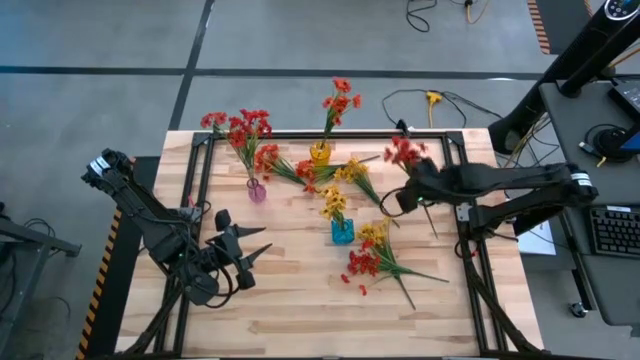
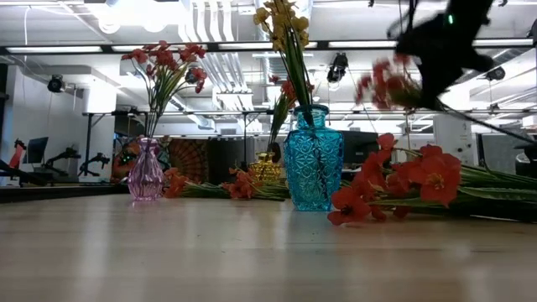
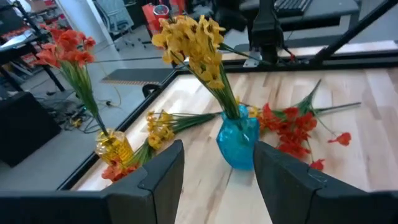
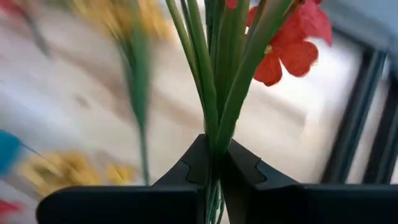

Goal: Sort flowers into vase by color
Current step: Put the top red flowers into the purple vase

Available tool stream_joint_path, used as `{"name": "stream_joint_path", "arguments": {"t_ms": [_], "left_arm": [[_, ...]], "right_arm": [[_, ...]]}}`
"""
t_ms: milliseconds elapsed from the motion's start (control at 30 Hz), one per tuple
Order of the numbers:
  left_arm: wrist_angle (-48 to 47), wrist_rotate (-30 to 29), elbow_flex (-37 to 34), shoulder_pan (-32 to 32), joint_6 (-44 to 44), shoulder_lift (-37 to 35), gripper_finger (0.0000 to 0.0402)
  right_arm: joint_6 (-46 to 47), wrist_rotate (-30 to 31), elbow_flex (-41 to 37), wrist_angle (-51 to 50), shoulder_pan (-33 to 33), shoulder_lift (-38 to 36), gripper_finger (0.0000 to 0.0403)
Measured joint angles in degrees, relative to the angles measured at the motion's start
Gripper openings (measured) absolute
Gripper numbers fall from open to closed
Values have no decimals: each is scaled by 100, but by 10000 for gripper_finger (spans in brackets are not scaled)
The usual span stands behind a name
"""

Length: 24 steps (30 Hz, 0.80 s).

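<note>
Between the right gripper's (image 4: pixel 214 165) closed fingers a red sprig (image 1: pixel 405 152) was pinched by its stems above the tabletop (image 1: pixel 300 310), seemingly mid-carry and next needing the pink vase (image 1: pixel 257 190); the left gripper's (image 1: pixel 245 258) fingers waited wide.

Red flowers (image 1: pixel 248 128) upright in pink vase (image 1: pixel 257 191), yellow flowers (image 1: pixel 334 205) in blue vase (image 1: pixel 342 232), red sprig (image 1: pixel 404 152) lifted, loose sprigs (image 1: pixel 372 256) lying flat.

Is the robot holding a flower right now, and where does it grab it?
Yes. The right hand pinches a red flower sprig by its green stems. The left hand is open and holds nothing.
</note>
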Motion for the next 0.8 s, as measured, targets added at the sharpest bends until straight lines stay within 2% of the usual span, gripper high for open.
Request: {"name": "stream_joint_path", "arguments": {"t_ms": [167, 400, 467, 567, 700, 800], "left_arm": [[94, -213, 0, 0, -1, 0, 174], [479, -289, -105, -1, -2, 2, 174], [694, -289, -139, -2, -5, 16, 176], [966, -252, -143, -2, 55, 175, 183], [1691, 177, -142, -2, 373, 554, 199], [2546, 445, -142, -2, 959, 882, 211]], "right_arm": [[-1401, 567, 647, 1095, 322, -270, 18], [-3699, 522, 1332, 3138, 1013, -297, 18], [-4280, 204, 1409, 3745, 1210, -297, 18], [-4855, -625, 1591, 4326, 1429, -279, 18], [-5162, -1661, 1885, 4619, 1582, -187, 18], [-5318, -2511, 1871, 5163, 1595, 3, 18]]}}
